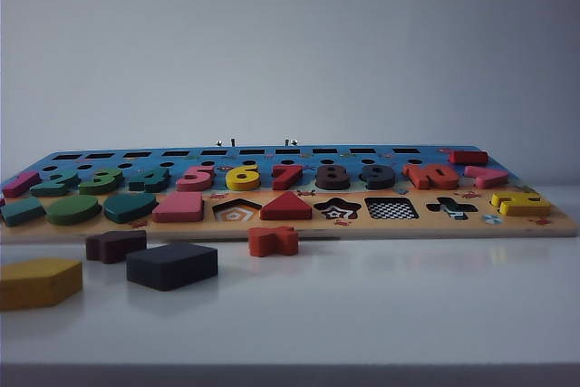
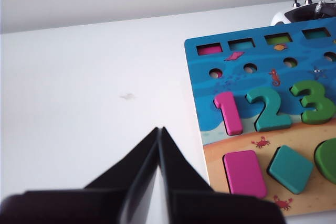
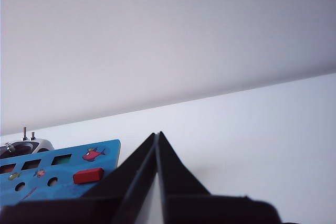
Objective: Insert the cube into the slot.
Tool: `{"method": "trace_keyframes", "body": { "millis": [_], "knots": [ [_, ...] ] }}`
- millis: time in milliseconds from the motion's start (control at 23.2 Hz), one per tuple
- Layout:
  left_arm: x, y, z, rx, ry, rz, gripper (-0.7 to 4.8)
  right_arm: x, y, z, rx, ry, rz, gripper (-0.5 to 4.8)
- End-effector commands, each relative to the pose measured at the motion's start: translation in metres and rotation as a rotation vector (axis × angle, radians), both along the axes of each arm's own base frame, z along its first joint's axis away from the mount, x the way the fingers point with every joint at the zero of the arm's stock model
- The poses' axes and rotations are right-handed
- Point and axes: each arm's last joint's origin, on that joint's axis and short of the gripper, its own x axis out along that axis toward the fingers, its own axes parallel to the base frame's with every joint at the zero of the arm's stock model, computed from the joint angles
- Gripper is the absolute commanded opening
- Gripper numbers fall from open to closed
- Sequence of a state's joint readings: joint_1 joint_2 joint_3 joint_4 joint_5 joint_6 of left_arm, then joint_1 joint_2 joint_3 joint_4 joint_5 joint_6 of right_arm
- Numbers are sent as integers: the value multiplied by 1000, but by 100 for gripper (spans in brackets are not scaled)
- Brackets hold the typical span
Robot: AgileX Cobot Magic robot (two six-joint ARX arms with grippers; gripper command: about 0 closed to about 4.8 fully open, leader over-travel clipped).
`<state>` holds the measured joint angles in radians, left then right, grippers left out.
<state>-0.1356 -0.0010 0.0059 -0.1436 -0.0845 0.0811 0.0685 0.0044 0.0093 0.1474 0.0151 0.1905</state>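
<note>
dark slate-blue cube point(image 1: 172, 265) lying on the white table point(image 1: 381, 314) in front of the puzzle board point(image 1: 544, 221), well apart from the checkered square slot point(image 1: 391, 209). left gripper point(image 2: 159, 129) and right gripper point(image 3: 157, 134) both pinched closed, holding nothing, above the table.

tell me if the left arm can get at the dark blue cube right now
Probably yes. The cube lies loose on the table in front of the puzzle board, nothing on top of it; the maroon piece sits just behind. The left gripper is shut, so it must open first.
</note>
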Motion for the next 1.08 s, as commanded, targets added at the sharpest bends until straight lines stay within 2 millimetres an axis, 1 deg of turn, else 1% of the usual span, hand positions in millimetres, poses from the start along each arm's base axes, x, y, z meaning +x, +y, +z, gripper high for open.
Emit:
{"method": "trace_keyframes", "body": {
  "millis": [43, 302, 691, 864, 950, 1080],
  "knots": [
    [0, 0, 2, -4, -14, 4, 17, -1, 0, 2, 4, -12, 5, 1],
    [0, 0, 5, -5, -23, 4, 17, 0, 0, 1, 0, 2, -1, 1],
    [7, -2, 26, 42, 44, -29, 17, 0, 0, 0, 0, 9, -2, 1],
    [11, -4, 36, 80, 77, -94, 17, 0, 0, -2, -1, 23, -2, 1],
    [14, -8, 47, 98, 134, -190, 17, 0, 0, -4, -2, 51, -2, 1],
    [17, -12, 58, 90, 179, -259, 17, 1, 0, -7, -4, 78, -2, 2]
  ]
}}
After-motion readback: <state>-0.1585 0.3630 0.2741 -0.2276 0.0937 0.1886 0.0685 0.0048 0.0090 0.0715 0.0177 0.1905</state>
